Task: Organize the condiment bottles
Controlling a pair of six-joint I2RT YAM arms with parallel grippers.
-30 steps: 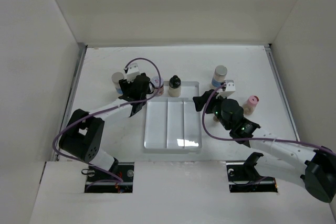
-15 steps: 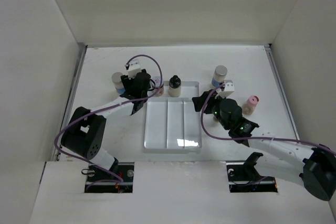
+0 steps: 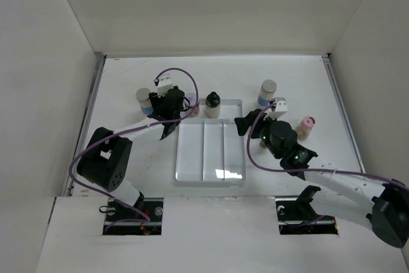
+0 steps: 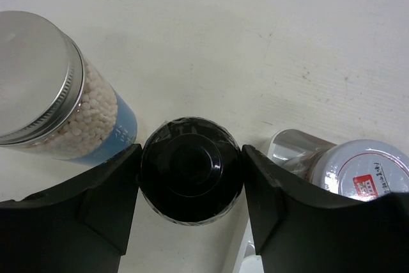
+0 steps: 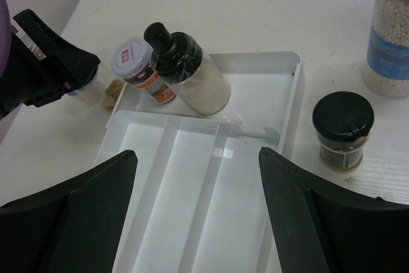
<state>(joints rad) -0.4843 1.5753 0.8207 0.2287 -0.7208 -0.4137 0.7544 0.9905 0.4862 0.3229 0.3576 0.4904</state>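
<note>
Left pincer (image 4: 192, 177), clenched on a black-capped bottle (image 4: 190, 169) left of the tray (image 3: 211, 155), should lift straight up past the neighbouring silver-capped jar (image 4: 38, 75); right pincer (image 5: 197, 155) hangs released.

Glossy black-capped bottle (image 4: 190, 177), silver-lidded blue-labelled jar (image 4: 38, 78)

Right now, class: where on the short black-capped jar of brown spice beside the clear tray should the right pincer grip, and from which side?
Probably across its round black cap, straight down from above. The short black-capped jar stands upright on the table, apart from the clear divided tray and the tall bead-filled jar, so both flanks are free.
</note>
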